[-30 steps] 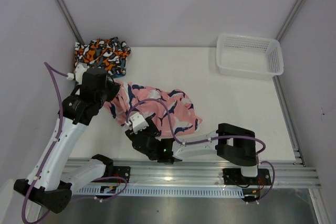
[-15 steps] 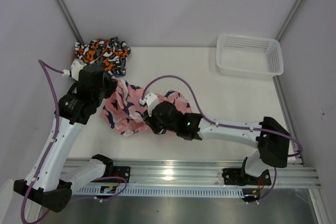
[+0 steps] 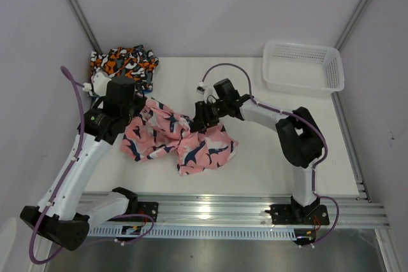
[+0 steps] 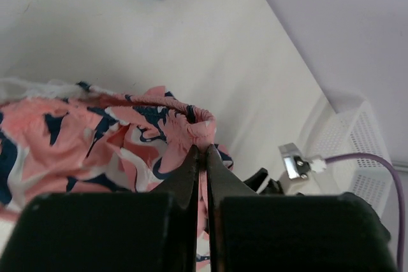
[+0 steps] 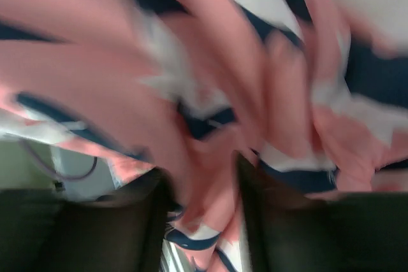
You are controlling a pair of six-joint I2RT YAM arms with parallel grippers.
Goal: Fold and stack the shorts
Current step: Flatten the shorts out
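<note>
**Top view.** Pink-navy-white soft fabric shorts crumpled on the white desk, left of centre toward 9 o'clock, touched at two places. Left fingers pinched on the cloth's edge at its 10 o'clock. Right fingers down on a bunch at its 1 o'clock. Orange-black-white camouflage shorts folded at the desk's 10 o'clock. White plastic mesh basket at 2 o'clock, well apart from the cloth. Against a second ago: right arm moved a short way toward the far side. Left arm shifted only a little.

**Left wrist view.** Fingers squeezed fully together on the gathered elastic waistband, with only cloth between them.

**Right wrist view.** Badly blurred. Pink cloth filling the picture and wadded in the gap between two dark fingers, about half open and opening.

**Handling, as a judgement.** Light, limp, no stiffness at all, so likely to sag, drag and bunch. Not fragile. Best taken at the waistband corners or a hem, then pulled taut before being laid flat to fold.
</note>
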